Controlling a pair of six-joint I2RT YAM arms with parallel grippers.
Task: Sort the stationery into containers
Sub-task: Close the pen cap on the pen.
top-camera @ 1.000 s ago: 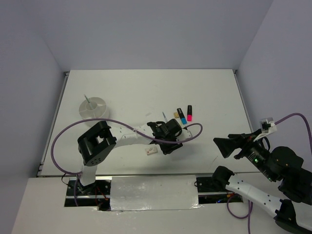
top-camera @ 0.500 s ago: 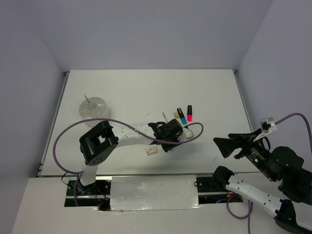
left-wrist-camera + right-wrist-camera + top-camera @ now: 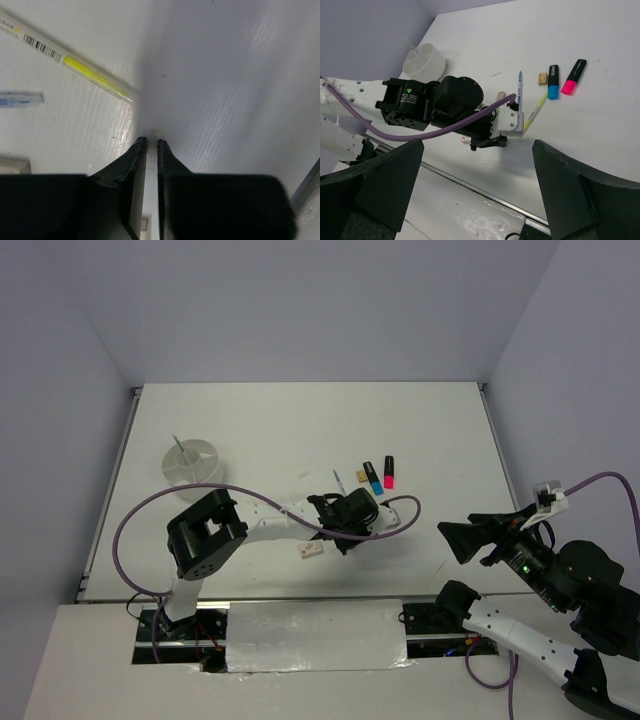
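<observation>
- My left gripper (image 3: 152,144) is pressing its jaws together on a thin white pen (image 3: 152,170), down at the tabletop (image 3: 225,75).
- A yellow-green pen (image 3: 95,75) is lying just ahead and left of those jaws, and a blue pen (image 3: 17,100) farther left.
- My right gripper (image 3: 477,150) is hovering, jaws wide apart, holding nothing.
- The white tub (image 3: 195,478) is sitting well apart from both jaws.

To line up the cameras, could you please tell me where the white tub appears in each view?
Top external: white tub at mid-left.
Left wrist: not in view.
Right wrist: upper left.
Shared landmark: the blue pen, seen in all three.
</observation>
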